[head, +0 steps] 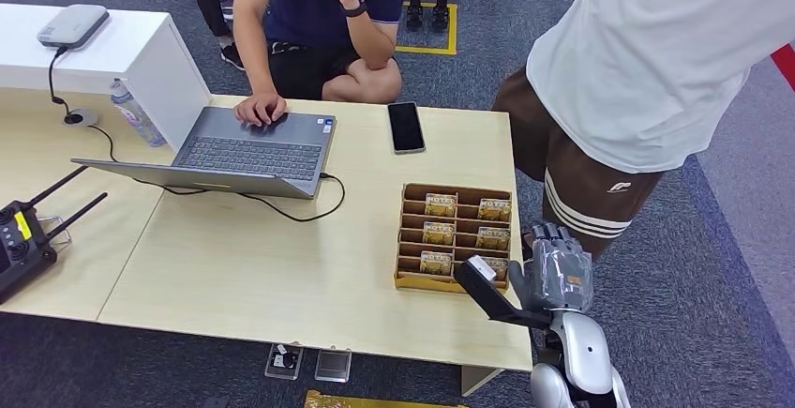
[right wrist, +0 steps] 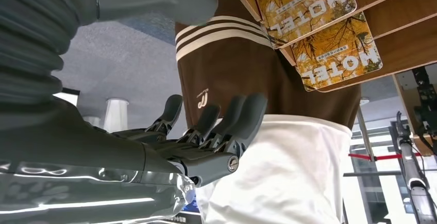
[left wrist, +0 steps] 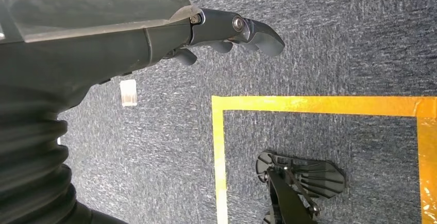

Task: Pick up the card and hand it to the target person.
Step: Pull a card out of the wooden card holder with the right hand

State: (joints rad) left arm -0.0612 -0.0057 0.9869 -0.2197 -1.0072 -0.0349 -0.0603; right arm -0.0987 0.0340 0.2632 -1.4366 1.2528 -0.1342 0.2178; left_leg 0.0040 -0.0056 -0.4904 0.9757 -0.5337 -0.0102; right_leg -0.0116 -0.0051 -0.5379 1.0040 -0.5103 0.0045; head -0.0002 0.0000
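Several yellow HOTEL cards stand in the slots of a wooden card holder on the table's right part. My right hand hovers at the holder's front right corner, fingers apart and nothing in them, its thumb reaching over that corner. In the right wrist view the spread fingers are empty, and two cards sit in the holder close by. A person in a white shirt and brown shorts stands just beyond the hand. My left hand hangs over the carpet, holding nothing.
A seated person works at an open laptop with a cable trailing from its side. A black phone lies behind the holder. A remote controller sits at the left edge. The table's right edge is beside my arm.
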